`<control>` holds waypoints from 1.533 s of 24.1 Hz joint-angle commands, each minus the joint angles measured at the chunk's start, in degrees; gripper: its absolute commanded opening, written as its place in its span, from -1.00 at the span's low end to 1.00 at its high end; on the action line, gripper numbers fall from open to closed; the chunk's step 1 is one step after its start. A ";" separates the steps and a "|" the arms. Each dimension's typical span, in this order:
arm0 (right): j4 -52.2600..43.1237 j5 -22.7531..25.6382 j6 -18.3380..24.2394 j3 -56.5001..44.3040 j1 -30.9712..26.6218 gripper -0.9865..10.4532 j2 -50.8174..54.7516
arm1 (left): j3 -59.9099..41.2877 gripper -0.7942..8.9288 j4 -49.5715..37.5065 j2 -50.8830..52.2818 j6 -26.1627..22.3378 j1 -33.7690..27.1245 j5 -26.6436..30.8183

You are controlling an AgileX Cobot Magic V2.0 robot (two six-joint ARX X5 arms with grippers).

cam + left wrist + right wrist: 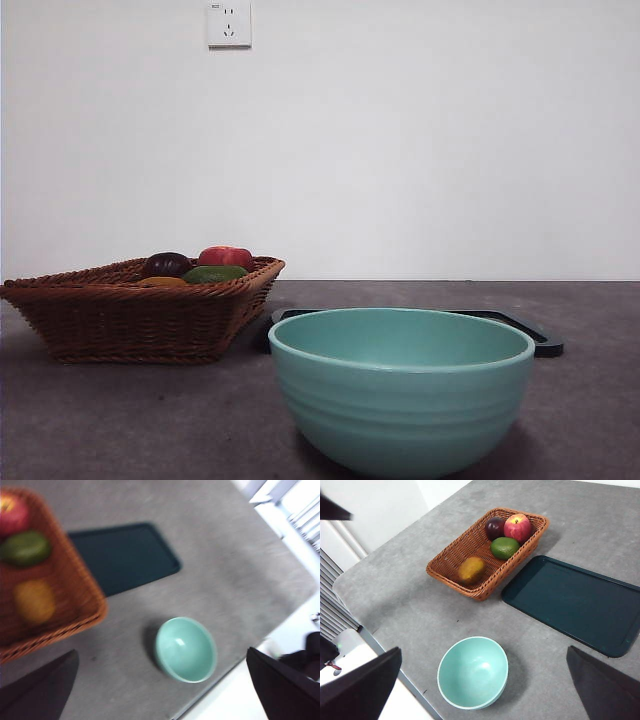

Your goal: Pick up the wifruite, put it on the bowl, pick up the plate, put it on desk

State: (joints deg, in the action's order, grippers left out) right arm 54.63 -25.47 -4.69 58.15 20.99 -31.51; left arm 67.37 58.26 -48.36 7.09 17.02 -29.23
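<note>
The wifruite [471,569] lies in the brown wicker basket [451,575], at the basket's end nearest the bowl [473,672], its long axis running slantwise across the basket floor; the green fruit [504,547], the red fruit [517,527] and a dark purple fruit [495,528] crowd the basket's far end, away from the bowl. You have both hands high above the bench [410,610], each with its jaws spread wide and nothing between them. The left hand [160,715] looks down with the wifruite [34,601] close by off to one side, while the right hand [485,715] sees it farther off, past the bowl; judged from that, the left arm is probably the nearer, though the low front view shows neither arm to confirm it. Beside the basket and beyond the bowl lies the flat black tray [580,605], empty. The bowl, empty too, stands alone near the bench's front edge, well apart from the basket. The plate can only be that black tray. The bench is matte grey and mottled, with open room around the bowl; the basket's woven wall rises just beside the wifruite, so your descent likely wants to be steep. Nothing of the task looks begun.
</note>
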 commanded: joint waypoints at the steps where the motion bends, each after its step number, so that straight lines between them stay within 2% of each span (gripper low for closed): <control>1: -0.57 0.00 0.20 0.92 0.26 0.21 -0.20 | 1.57 0.57 -0.48 -4.98 0.72 0.15 2.54; 10: -0.61 0.00 0.20 0.92 0.26 0.21 -0.20 | 3.37 0.57 -0.85 -22.14 0.57 0.63 9.03; 15: -0.57 0.00 0.20 0.92 0.26 0.21 -0.20 | 8.72 0.57 -0.87 -33.33 0.57 2.16 18.29; 23: 1.40 0.02 0.26 1.29 0.26 0.21 -0.13 | 17.22 0.57 -1.57 -48.94 0.57 5.99 27.91; 34: 5.77 -0.02 -0.57 1.97 0.26 0.21 4.85 | 17.44 0.57 -8.74 -60.24 0.72 6.25 28.61; 37: 5.90 -0.09 -0.96 1.97 0.26 0.21 5.97 | 17.44 0.57 -9.84 -61.88 0.68 6.25 30.97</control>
State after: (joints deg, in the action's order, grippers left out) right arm 60.77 -25.50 -4.95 59.00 20.99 -25.47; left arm 83.37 48.90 -109.03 7.57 23.00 1.37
